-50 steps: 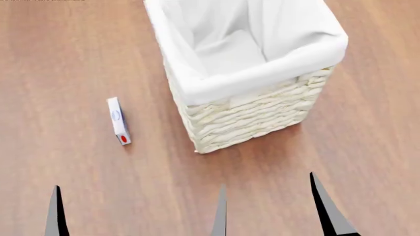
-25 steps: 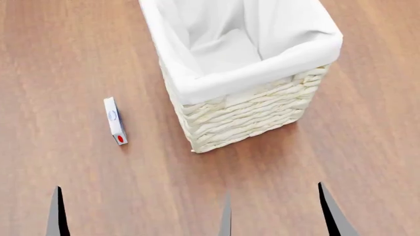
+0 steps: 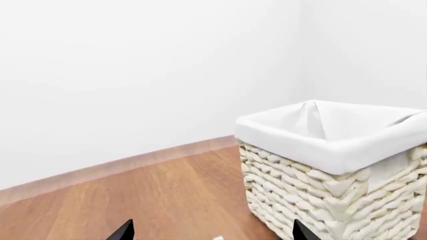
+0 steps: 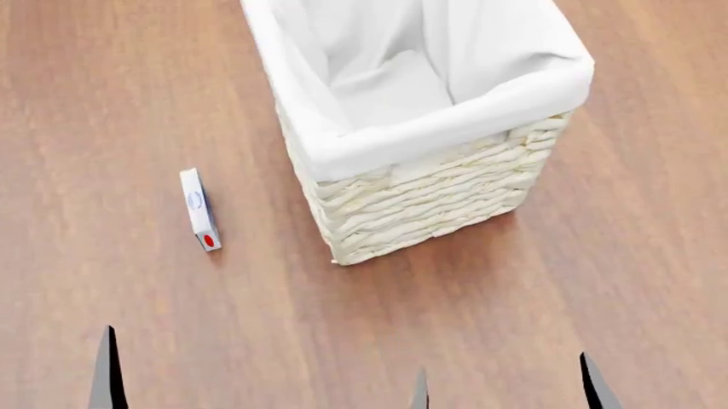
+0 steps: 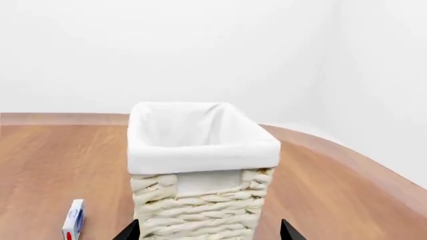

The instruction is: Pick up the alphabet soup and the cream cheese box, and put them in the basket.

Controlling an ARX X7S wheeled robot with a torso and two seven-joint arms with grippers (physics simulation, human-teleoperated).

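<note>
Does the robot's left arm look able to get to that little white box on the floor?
Probably yes. The cream cheese box lies alone on bare wood, apart from the basket, ahead of the left gripper; nothing lies between them.

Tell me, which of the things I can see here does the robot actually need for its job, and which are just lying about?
Needed for the job:
- cream cheese box, lying on the wooden floor beside the basket
- basket, standing upright, nothing visible inside
- alphabet soup: needed too, but not in any view

Just lying about:
- nothing else; only the wooden floor and white walls
</note>
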